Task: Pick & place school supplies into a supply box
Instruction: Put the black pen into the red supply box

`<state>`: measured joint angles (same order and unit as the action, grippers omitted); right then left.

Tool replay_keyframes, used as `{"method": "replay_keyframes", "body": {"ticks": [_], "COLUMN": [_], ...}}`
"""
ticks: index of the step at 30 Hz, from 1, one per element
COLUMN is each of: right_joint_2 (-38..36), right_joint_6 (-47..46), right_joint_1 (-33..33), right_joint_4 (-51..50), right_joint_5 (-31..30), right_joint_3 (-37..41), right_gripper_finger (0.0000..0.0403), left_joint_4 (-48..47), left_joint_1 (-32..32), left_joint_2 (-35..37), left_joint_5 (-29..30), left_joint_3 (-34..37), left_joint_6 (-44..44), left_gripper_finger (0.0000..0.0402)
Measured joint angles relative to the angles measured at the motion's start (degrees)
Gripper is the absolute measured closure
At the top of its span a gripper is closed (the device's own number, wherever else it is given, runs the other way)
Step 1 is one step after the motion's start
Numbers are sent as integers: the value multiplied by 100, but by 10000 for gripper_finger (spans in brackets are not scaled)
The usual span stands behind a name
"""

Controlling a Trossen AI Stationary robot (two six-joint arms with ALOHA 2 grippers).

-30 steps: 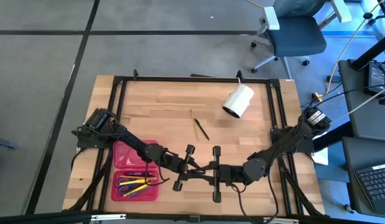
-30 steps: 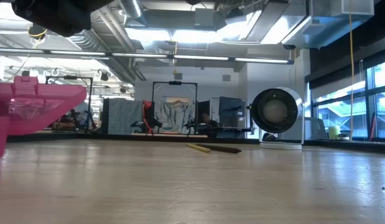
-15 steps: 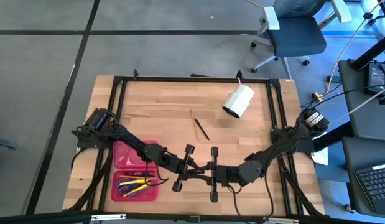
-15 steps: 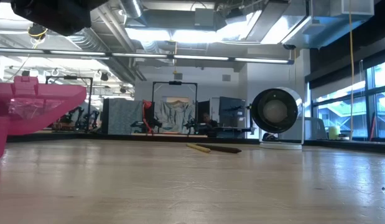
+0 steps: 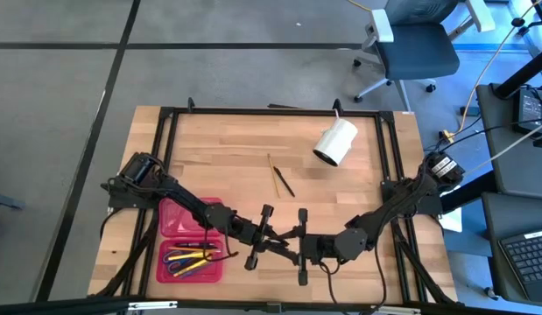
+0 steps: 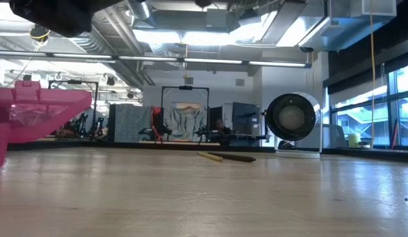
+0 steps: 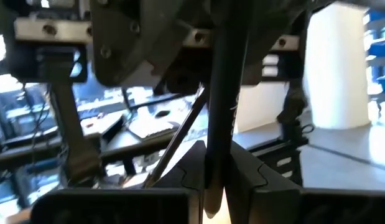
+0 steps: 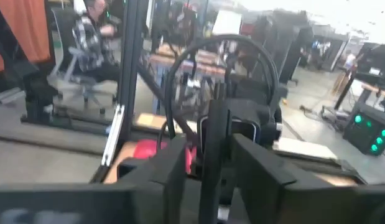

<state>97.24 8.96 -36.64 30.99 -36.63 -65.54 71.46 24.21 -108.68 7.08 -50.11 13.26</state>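
Note:
The supply box (image 5: 192, 249), a red case lying open at the front left, holds several pens and blue-handled scissors in its near half; it also shows in the low view (image 6: 39, 112). My left gripper (image 5: 272, 238) and right gripper (image 5: 292, 245) meet tip to tip just right of it, above the table. A black pen (image 7: 220, 112) is in the shut left gripper. The right gripper's open fingers (image 8: 173, 168) stand on either side of the same pen (image 8: 214, 149). A yellow pencil and a dark pen (image 5: 279, 179) lie flat mid-table. My left gripper pinches the black pen between its two fingers, near the pen's one end (image 7: 212, 186). The fingers come about level from the table's left. The pen is lifted clear of the table and reaches from the fingers toward the right gripper.
A white cylinder (image 5: 335, 143) lies on its side at the far right of the table. A black frame (image 5: 271, 111) runs along the table's far edge and both sides. Bare wood lies between the loose pens and the grippers.

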Motion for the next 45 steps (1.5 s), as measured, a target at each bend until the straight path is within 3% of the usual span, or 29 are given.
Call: {"method": "replay_keyframes", "body": {"ticks": [6,9,14,19,26,35,39,45], "right_joint_2": [-310,-416,-521,-521,-518,-497,-495,-477], "right_joint_6": [-1195,-1853,-2778,-3322,-3646,-4238,-4241,-4241], "right_joint_1": [-114,-117,-130,-130,70,796,1071,1249], "right_joint_4": [-1584,-2325,-3515,-4198,-4682,-4925,-5008,-5018], "right_joint_5": [-264,-266,-230,-225,-227,-219,53,224], "right_joint_3": [-4,-4,-4,-3,-3,-2,7,20], "right_gripper_finger": [192,171,162,161,161,161,161,161], "left_joint_4": [-651,-1540,-3656,-6130,-8664,-10272,-10980,-11295], "left_joint_1": [53,93,205,412,760,1340,1648,2196], "left_joint_2": [86,322,1015,1785,2522,2522,2503,2484], "left_joint_5": [458,757,1140,1070,-315,-1513,-1683,-1850], "left_joint_3": [0,0,0,-4,-4,-4,-4,-2], "left_joint_6": [-1,-112,-685,-2055,-4425,-6613,-7259,-7667], "left_gripper_finger": [379,379,380,380,375,379,378,378]}}
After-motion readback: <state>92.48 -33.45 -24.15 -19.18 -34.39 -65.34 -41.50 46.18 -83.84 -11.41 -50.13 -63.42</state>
